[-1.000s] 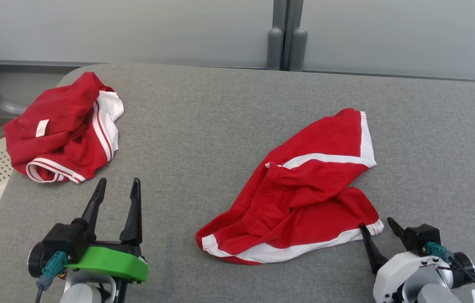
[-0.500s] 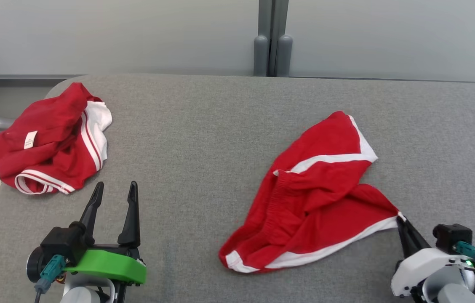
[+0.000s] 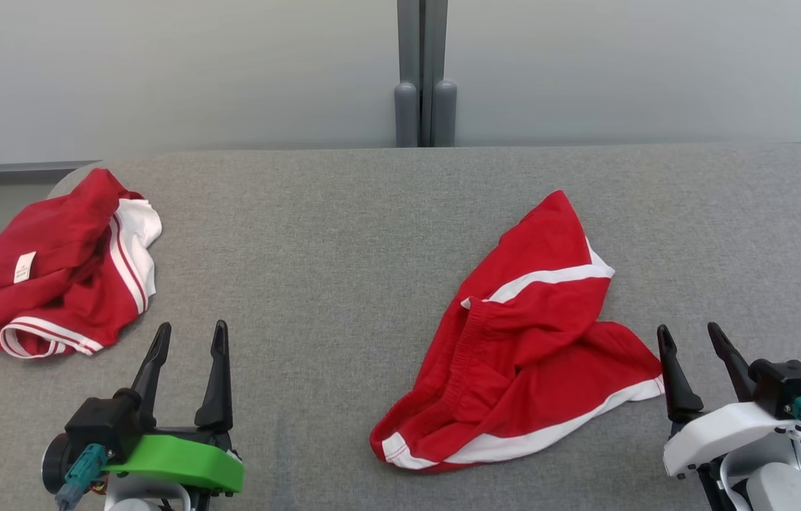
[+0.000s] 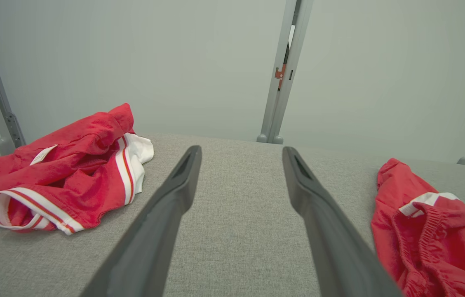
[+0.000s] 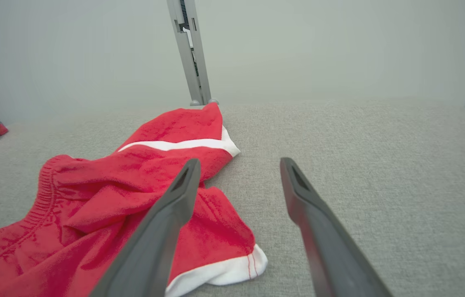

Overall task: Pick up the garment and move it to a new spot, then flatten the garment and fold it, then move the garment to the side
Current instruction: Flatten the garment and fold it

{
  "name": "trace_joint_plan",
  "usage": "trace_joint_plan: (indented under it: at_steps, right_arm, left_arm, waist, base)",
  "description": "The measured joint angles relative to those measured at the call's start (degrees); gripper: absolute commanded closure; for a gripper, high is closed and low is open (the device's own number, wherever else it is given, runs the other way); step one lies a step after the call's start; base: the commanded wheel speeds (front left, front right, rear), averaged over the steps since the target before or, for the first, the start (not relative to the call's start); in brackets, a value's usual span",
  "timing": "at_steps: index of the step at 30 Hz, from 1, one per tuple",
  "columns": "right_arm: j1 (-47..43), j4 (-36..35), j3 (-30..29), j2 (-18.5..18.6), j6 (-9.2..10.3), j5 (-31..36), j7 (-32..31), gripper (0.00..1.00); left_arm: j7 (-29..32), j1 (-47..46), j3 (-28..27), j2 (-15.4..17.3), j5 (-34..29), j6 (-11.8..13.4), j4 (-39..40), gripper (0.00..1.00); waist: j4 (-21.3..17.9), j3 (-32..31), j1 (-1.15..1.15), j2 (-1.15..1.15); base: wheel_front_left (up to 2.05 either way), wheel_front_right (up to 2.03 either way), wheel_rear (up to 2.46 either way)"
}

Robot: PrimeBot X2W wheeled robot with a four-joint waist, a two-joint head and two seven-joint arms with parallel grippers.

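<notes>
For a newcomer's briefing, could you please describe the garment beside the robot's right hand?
On the grey table, look at its right half, beside the right hand. The red shorts show a gathered waistband and broad white hems; the other red garment, far left, has a white label and thin stripes.

The table (image 3: 344, 227) is covered in grey woven cloth, matt and a bit rough. The red shorts (image 3: 528, 355) on the right are soft, crumpled cloth with a bunched stretchy waistband and white cloth trim. The other red garment (image 3: 52, 284) at the far left is soft cloth too. The left claw (image 3: 192, 326) and right claw (image 3: 687, 328) have dark matt plastic fingers (image 4: 166, 214). One sits on smooth green plastic, the other on shiny white plastic. The wall (image 3: 159, 71) behind looks smooth and matt.
</notes>
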State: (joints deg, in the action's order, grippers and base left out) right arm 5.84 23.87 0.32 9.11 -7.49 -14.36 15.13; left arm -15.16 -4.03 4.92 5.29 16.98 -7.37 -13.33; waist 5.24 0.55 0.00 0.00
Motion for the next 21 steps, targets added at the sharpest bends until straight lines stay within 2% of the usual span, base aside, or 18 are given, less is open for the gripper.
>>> trace_joint_plan:
  at_steps: [11,21]
  right_arm:
    - [-3.6,-14.5,1.3,-1.0,0.0,3.6,0.0,0.0]
    - [-10.2,-20.7,1.7,-2.3,0.0,5.3,0.0,0.0]
  left_arm:
    - [0.0,1.3,-1.4,0.9,-0.2,0.0,0.8,0.0]
    - [0.0,3.5,-3.3,2.4,-0.6,0.3,1.4,0.0]
  waist:
    - [-2.5,-1.5,0.0,0.0]
    - [-3.6,-2.8,0.0,0.0]
  base:
    - [0.0,0.0,0.0]
    - [0.0,0.0,0.0]
